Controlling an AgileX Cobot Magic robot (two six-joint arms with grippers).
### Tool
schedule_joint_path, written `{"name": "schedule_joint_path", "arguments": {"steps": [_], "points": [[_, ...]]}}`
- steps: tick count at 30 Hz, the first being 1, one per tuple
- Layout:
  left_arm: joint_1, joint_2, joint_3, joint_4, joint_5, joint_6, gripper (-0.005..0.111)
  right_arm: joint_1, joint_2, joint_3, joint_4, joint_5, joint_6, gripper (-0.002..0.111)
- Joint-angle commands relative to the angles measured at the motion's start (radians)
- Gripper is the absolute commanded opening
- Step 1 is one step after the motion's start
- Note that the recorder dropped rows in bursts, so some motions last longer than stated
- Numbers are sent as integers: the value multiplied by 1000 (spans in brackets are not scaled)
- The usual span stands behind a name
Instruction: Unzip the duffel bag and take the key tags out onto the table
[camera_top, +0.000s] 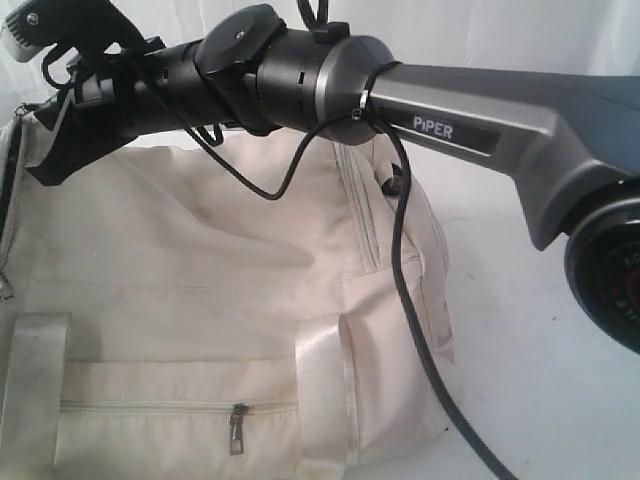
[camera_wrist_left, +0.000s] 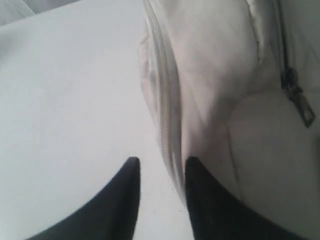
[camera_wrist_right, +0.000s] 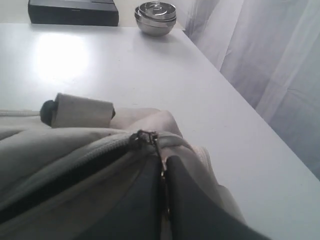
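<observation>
White table (camera_wrist_right: 125, 65), duffel bag (camera_top: 200, 270), right claw (camera_wrist_right: 163, 162) pinching zipper pull (camera_wrist_right: 148, 136)

The exterior camera sits low and close beside the duffel bag (camera_top: 200, 290), facing its pocketed side; a Piper-marked arm (camera_top: 450, 110) crosses just before the lens. The left wrist camera looks down past its fingertips (camera_wrist_left: 125, 200) at the bag's end and the table (camera_wrist_left: 65, 100). The right wrist camera sits close over the bag's zipper pull (camera_wrist_right: 145, 136), facing steel bowls (camera_wrist_right: 155, 17) near the table's far corner. All three views share the bag.
</observation>
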Motion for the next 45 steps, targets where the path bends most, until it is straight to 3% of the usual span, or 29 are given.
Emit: {"name": "schedule_joint_path", "arguments": {"steps": [1,3,8,17,19,23,25,28,31,35,43,45], "points": [[2,-8,-6,78,-66,1,59,-16,-19,-12,3,24,6,0],[2,-8,-6,43,-156,1,64,-16,-19,-12,3,26,6,0],[2,16,-6,33,-355,1,64,-16,-19,-12,3,61,6,0],[0,226,-6,47,-542,-168,64,-16,-19,-12,-172,159,90,0],[0,281,-6,112,-575,-267,64,-16,-19,-12,-230,159,136,0],[0,385,-6,462,-737,-565,64,-16,-19,-12,-237,158,143,0],[0,425,-6,506,-796,-585,64,-16,-19,-12,-237,158,143,0],[0,431,-6,520,-872,-476,64,-16,-19,-12,-237,158,143,0],[0,458,-6,520,-783,-451,58,-16,-19,-12,-237,160,145,0],[0,499,-6,520,-776,-444,52,-16,-19,-12,-235,163,149,0],[0,491,-6,511,-752,-391,3,-16,-19,-12,-235,141,167,0],[0,478,-6,513,-747,-385,0,-16,-19,-12,-235,100,167,0]]}}
